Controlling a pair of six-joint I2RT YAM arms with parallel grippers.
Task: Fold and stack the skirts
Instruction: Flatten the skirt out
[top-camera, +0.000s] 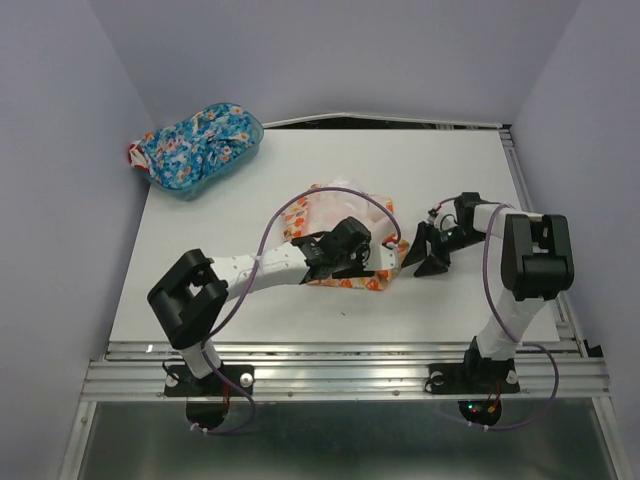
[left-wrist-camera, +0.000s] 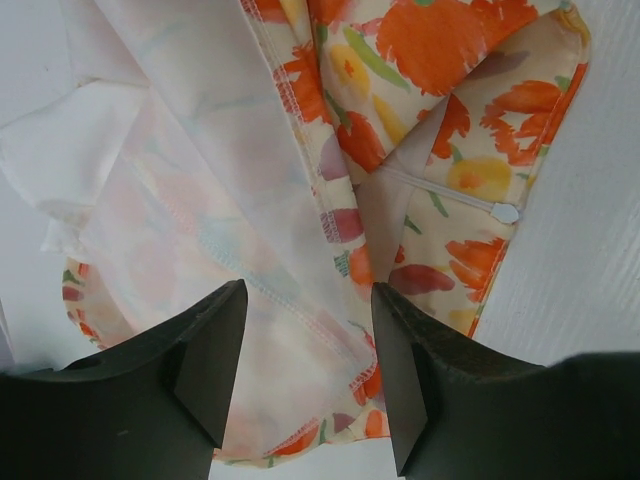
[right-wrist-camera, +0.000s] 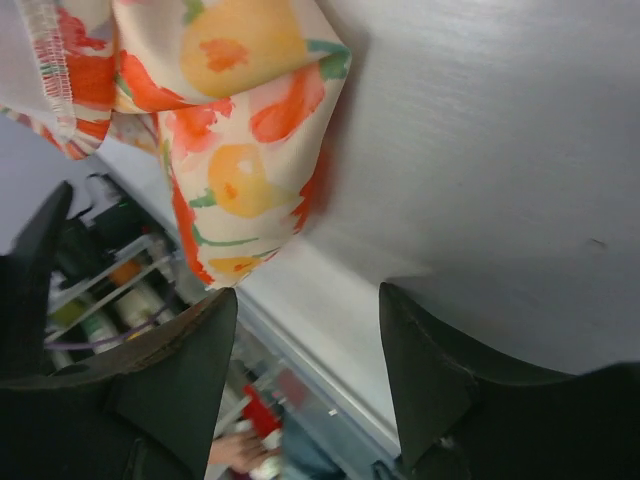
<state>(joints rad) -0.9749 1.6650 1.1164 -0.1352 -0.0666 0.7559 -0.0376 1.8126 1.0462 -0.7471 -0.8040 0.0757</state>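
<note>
Cream-yellow skirt (top-camera: 340, 207) lies rumpled on the desk (top-camera: 400, 170); left jaws apart over it, right jaws apart beside; best pinch hem corners squarely.

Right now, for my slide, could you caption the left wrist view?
Left gripper, fingers open, poised over the cream-yellow floral skirt, white lining and zipper exposed.

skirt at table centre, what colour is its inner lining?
White, slightly sheer lining inside the cream-yellow floral skirt; left wrist view shows it best.
</note>
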